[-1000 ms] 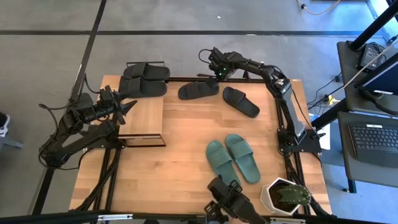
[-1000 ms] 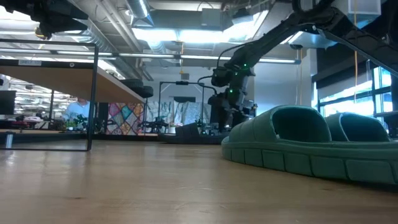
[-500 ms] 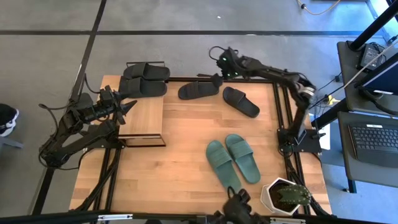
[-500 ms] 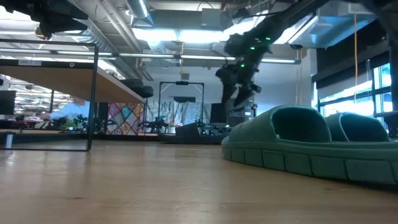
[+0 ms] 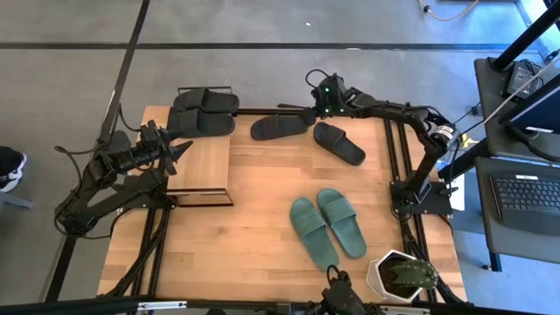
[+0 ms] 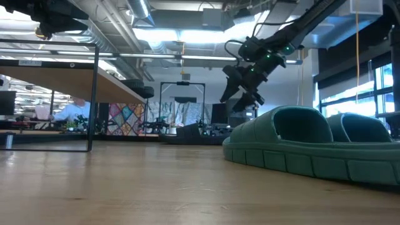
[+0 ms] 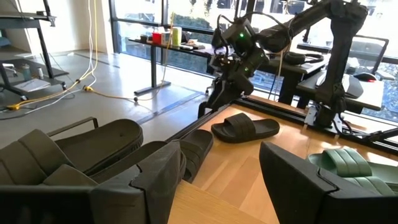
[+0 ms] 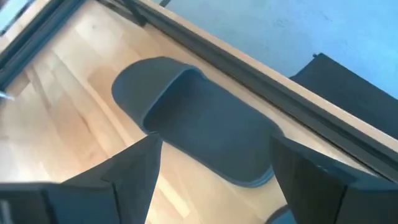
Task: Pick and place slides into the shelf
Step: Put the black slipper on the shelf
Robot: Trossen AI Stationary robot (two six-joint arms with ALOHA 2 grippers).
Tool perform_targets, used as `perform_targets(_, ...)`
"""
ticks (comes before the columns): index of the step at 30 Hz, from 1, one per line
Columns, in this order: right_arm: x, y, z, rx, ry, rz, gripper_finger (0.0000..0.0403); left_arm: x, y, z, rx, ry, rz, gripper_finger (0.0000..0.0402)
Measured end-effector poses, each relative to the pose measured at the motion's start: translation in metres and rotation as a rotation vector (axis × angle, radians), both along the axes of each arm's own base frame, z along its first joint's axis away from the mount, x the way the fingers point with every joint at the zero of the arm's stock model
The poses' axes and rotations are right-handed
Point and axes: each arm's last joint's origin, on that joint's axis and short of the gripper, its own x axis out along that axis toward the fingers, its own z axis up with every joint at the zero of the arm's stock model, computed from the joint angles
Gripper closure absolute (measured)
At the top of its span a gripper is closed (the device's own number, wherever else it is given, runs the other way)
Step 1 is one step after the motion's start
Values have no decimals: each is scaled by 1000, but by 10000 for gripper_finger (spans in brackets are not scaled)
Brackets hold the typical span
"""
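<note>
In the high view my right gripper (image 5: 308, 112) hangs open over the table's far edge, between two single black slides (image 5: 280, 127) (image 5: 339, 143) that lie sole-down on the table. The right wrist view looks down at one black slide (image 8: 199, 130), which shows in the gap of the open right gripper (image 8: 214, 180). The low view shows this gripper (image 6: 240, 94) tilted and clear of the table. My left gripper (image 5: 179, 149) waits open at the shelf's (image 5: 203, 162) left edge. One black pair (image 5: 203, 112) lies at the shelf's far end. The teal pair (image 5: 328, 223) rests on the table.
A potted plant (image 5: 401, 276) stands at the table's near right corner. A black frame rail (image 5: 262, 112) runs along the far edge, just behind the single black slides. Bare wood (image 5: 262, 175) lies between the shelf and the teal pair. Desks and a person show in the room beyond.
My right arm has lifted and its wrist has turned. Its gripper has risen from near the table and tipped to a slant. The slides have stayed where they were.
</note>
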Motion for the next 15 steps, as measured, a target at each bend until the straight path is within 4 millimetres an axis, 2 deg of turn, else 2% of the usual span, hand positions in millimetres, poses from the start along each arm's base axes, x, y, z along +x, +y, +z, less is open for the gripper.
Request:
perform_targets(6, 3, 1, 2, -32, -16, 19, 109, 0, 0, 0, 0, 0, 0, 189)
perform_targets(11, 10, 9, 3, -83, -1, 94, 109, 0, 0, 0, 0, 0, 1, 189)
perform_targets(15, 14, 14, 2, -97, 14, 83, 109, 0, 0, 0, 0, 0, 1, 189)
